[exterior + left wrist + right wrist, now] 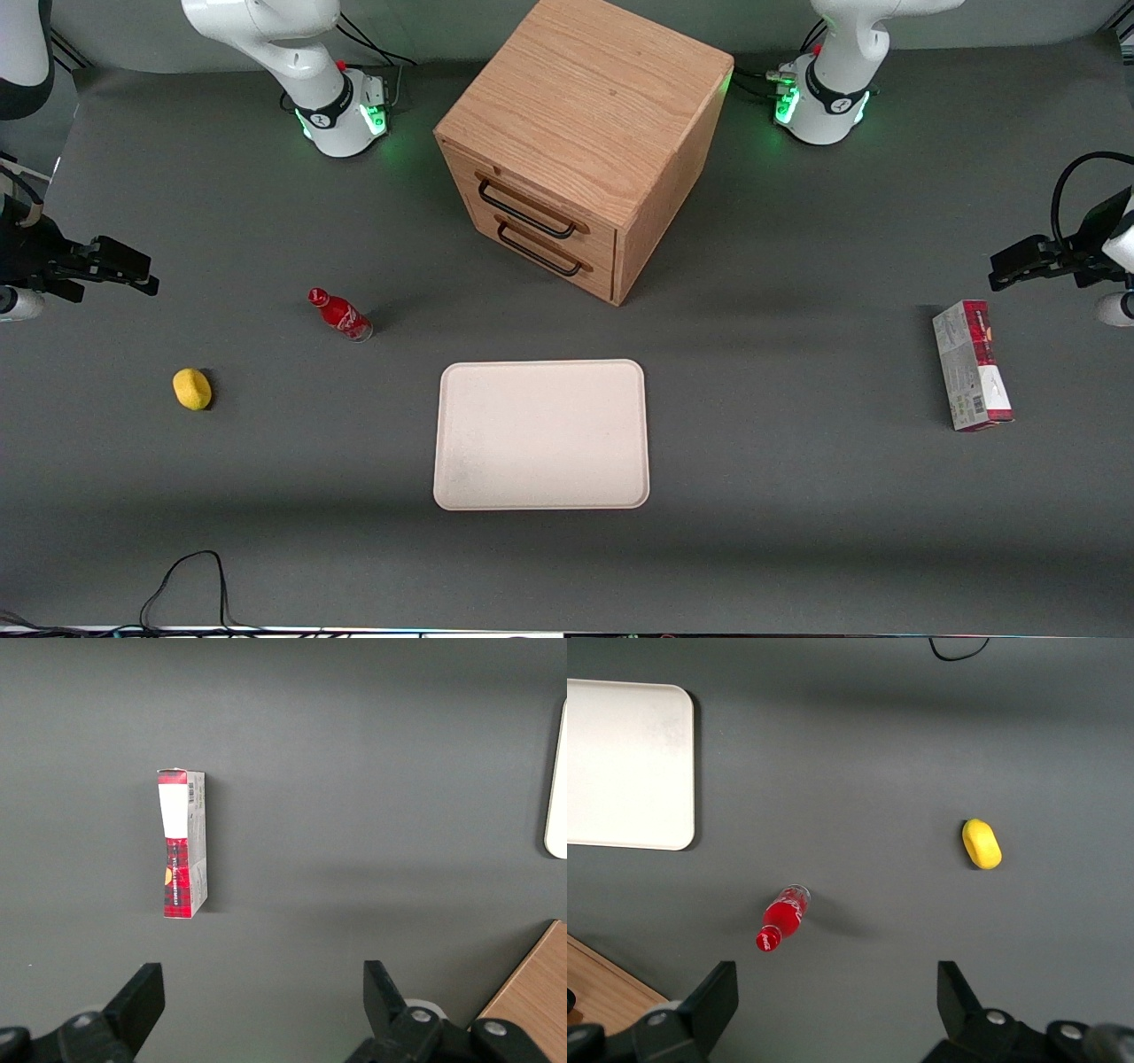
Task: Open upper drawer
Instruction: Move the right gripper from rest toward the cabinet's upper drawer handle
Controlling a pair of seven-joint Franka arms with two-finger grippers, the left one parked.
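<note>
While parked high at the working arm's end of the table, gripper (pixel 146 282) with fingers spread wide, holding nothing. Well apart from it, upper drawer (pixel 532 210) shut in the oak cabinet (pixel 585 106). Below the gripper, red bottle (pixel 782 916) and lemon (pixel 982 843); bottle's label unreadable.

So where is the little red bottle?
The bottle stands on the table, nearer the front camera than the cabinet, between the lemon and the tray. The open claw hangs at the working arm's end.
</note>
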